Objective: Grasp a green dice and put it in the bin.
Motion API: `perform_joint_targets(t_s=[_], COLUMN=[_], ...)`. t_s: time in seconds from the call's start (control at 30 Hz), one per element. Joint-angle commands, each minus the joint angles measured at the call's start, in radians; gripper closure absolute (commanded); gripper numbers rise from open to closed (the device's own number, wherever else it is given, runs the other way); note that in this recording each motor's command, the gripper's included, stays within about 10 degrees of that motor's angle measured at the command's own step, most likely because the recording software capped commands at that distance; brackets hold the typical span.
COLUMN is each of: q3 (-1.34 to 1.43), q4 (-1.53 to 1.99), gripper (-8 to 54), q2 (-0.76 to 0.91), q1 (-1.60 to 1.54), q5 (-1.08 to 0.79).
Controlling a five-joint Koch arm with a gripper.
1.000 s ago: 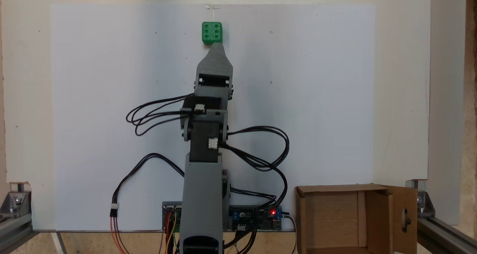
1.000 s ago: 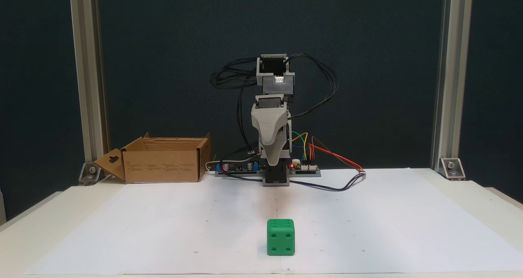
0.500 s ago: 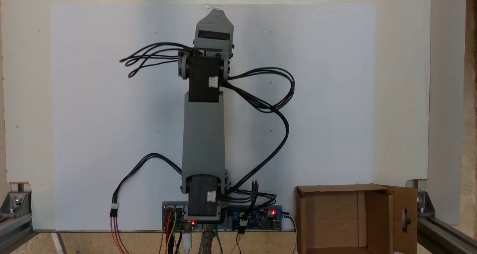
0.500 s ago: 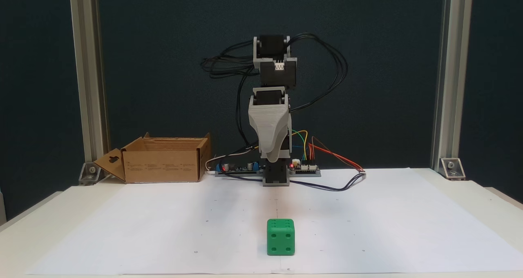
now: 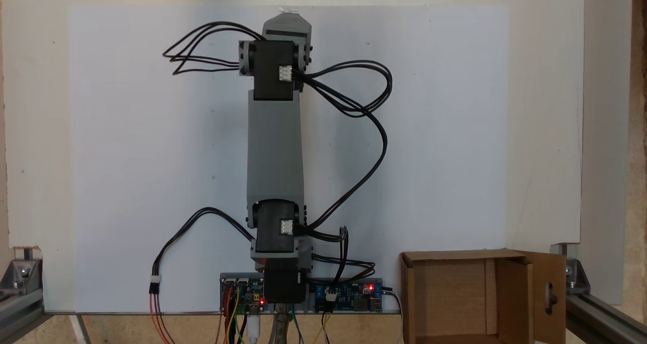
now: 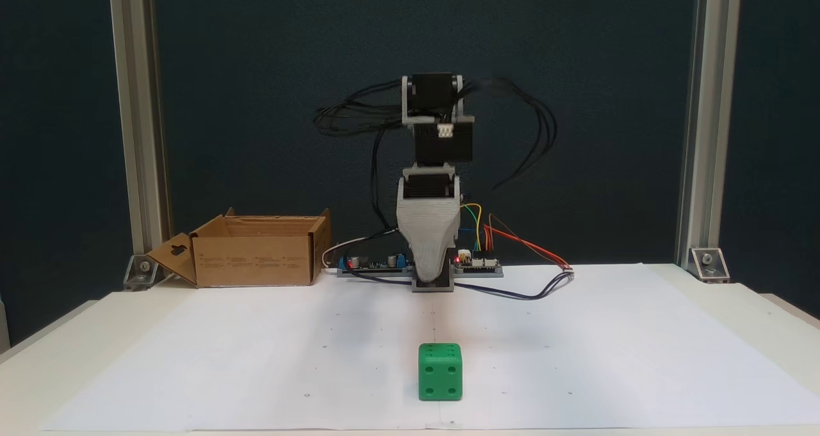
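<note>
A: Fixed views both carry the white paper sheet (image 6: 256,346) over the table, with the bin (image 6: 256,257) standing open at the back by the arm's base. How far along would you say it is?

B: I'd call it the reach, grasp not yet made. The arm (image 5: 275,147) is stretched out over the sheet, and the gripper (image 6: 430,271) hangs nose-down, above the paper and apart from the green dice (image 6: 440,372).

A: Pincer wide or narrow?

B: Can't tell. Its jaws line up one behind the other for both cameras; I see one grey tip.

A: And the dice?

B: Flat on the sheet near its front edge, well apart from the bin. It's a cube, so no long axis. Four pips face the front camera, six face up, faces roughly square to the arm.

A: Next move?

B: Probably descend over it, jaws spread either side of two opposite faces, then close.
</note>
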Motion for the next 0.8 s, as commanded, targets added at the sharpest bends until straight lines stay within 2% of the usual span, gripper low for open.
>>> perform_joint_targets(t_s=[0.0, 0.47, 0.77], q3=[-0.075, -0.167, -0.241], q4=[0.046, 0.064, 0.061], gripper=[1.4, 1.2, 1.2], q2=[0.015, -0.057, -0.158], q1=[-0.012, -0.018, -0.017], q5=[0.048, 0.077, 0.081])
